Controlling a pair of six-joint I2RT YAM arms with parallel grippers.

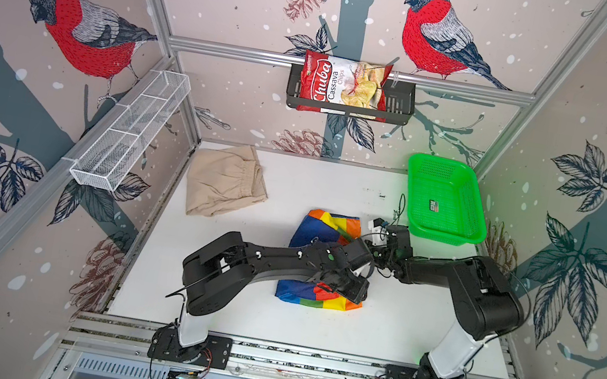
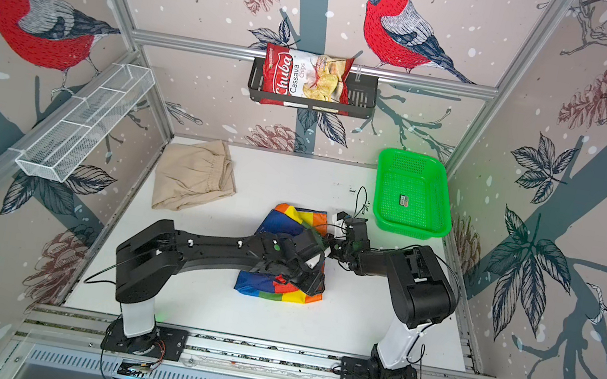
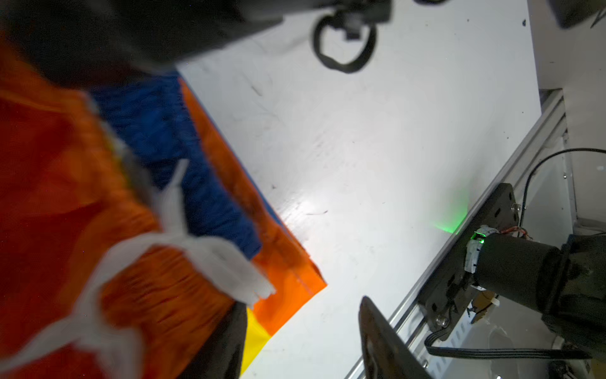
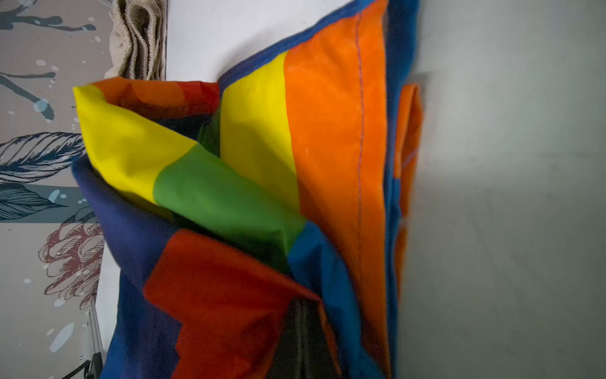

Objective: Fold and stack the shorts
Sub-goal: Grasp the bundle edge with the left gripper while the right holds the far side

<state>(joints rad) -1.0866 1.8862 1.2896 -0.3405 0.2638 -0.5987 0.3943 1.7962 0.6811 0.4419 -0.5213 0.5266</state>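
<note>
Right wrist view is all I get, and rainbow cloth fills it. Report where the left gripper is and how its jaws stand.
Observer: The left gripper hangs over the near end of the rainbow shorts, jaws open.
Operator: Say what its wrist camera shows there.
Observer: A white drawstring lying across the gathered waistband.

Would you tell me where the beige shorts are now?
In both top views the beige shorts lie at the far-left corner of the table, apart from the rainbow shorts near the centre.
</note>
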